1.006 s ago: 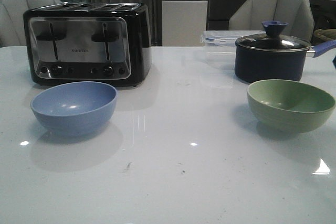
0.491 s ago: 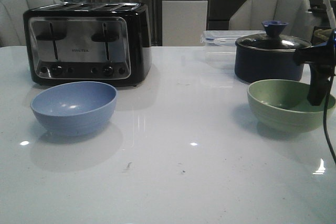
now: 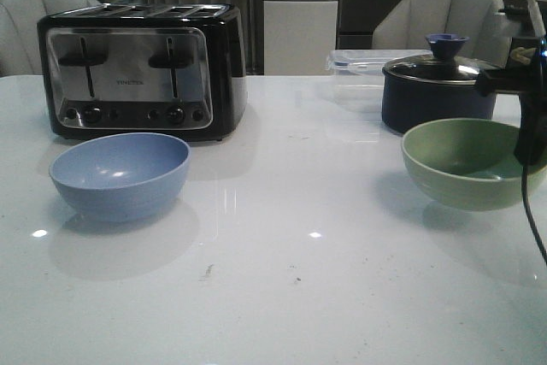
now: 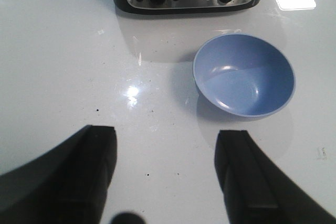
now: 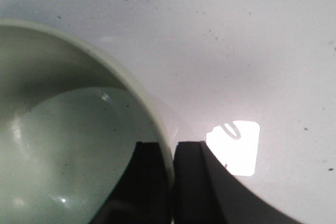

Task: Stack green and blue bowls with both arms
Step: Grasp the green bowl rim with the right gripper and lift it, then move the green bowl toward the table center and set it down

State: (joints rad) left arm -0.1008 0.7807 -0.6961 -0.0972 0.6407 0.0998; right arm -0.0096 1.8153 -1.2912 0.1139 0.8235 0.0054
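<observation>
The blue bowl [image 3: 120, 175] sits upright on the white table at front left, just before the toaster; it also shows in the left wrist view [image 4: 243, 75]. My left gripper [image 4: 167, 145] is open and empty, hovering short of the blue bowl; it is out of the front view. The green bowl [image 3: 468, 162] is at the right, lifted slightly off the table and tilted. My right gripper [image 3: 532, 138] is shut on its right rim; in the right wrist view one finger is inside the green bowl [image 5: 68, 150] and one outside, the gripper [image 5: 170, 150] pinching the wall.
A black and silver toaster [image 3: 141, 70] stands behind the blue bowl. A dark navy saucepan with glass lid [image 3: 440, 87] stands behind the green bowl, with a clear plastic container [image 3: 359, 66] beside it. Chairs stand beyond the table's far edge.
My right arm came in from the right, closed on the green bowl's rim and raised the bowl a little, tilting it. The blue bowl has not moved.
</observation>
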